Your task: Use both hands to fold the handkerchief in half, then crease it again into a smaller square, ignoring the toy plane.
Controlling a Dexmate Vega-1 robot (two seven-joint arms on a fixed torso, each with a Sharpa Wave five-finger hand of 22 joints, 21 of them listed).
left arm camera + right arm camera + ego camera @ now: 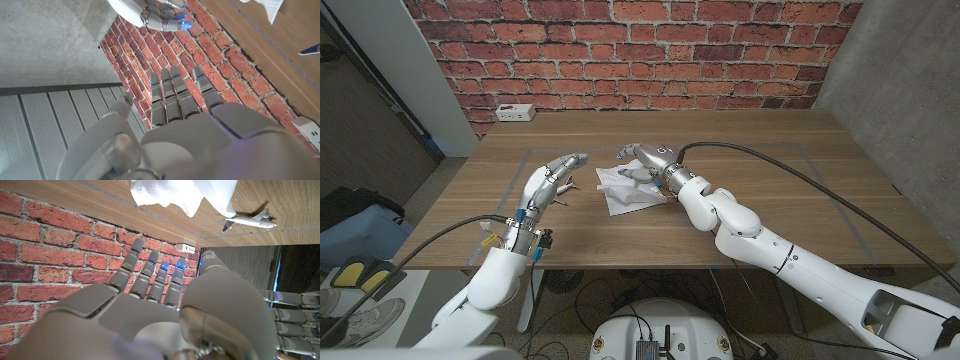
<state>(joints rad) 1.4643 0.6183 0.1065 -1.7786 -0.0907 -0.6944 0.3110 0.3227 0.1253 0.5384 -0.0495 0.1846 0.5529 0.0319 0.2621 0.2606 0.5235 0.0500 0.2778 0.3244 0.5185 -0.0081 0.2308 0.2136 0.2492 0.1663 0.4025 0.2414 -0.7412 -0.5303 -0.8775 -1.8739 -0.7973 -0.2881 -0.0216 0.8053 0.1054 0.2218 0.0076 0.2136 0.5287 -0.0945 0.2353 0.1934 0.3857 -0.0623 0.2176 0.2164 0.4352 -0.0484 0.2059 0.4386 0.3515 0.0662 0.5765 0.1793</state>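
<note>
White power strip (pixel 514 113) on the wooden table (pixel 770 160) by the brick wall (pixel 640 50)

The white handkerchief (pixel 628 190) lies rumpled and partly folded at the wooden table's middle.

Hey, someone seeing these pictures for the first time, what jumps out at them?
A crumpled white handkerchief lies mid-table, with the right hand over its far edge. The left hand moves beside it, fingers straight, holding nothing. Behind the wooden table runs a red brick wall.
</note>
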